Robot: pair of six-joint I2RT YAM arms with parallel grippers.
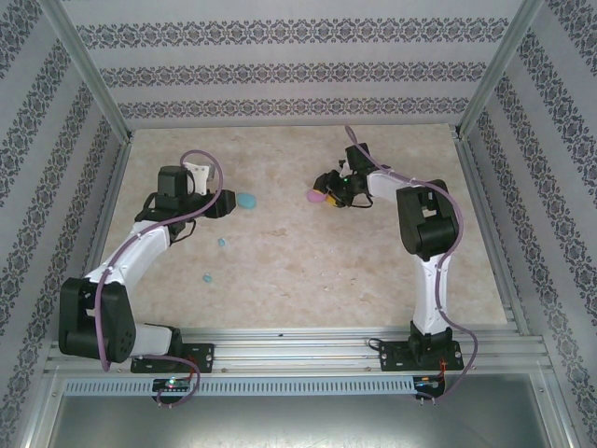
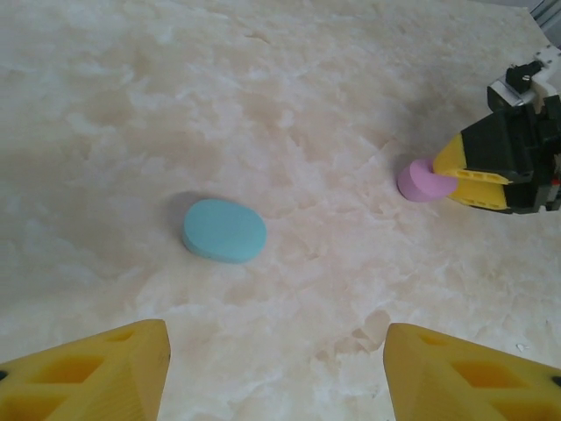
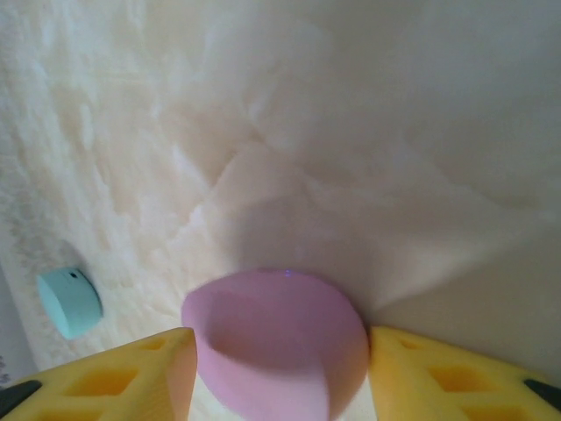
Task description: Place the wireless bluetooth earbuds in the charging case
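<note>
the left end effector [image 2: 273, 355] stood open over the tabletop [image 2: 289, 105], the turquoise oval case [image 2: 224, 230] lying flat left of centre in its wrist view. the right end effector [image 3: 280, 342] had the pink oval case [image 2: 421, 180] between its fingers, close against both; whether it was clamped could not be told. in the top view one light blue earbud [image 1: 222, 242] lay below the turquoise oval case, a second earbud [image 1: 207, 277] lower left of it
</note>
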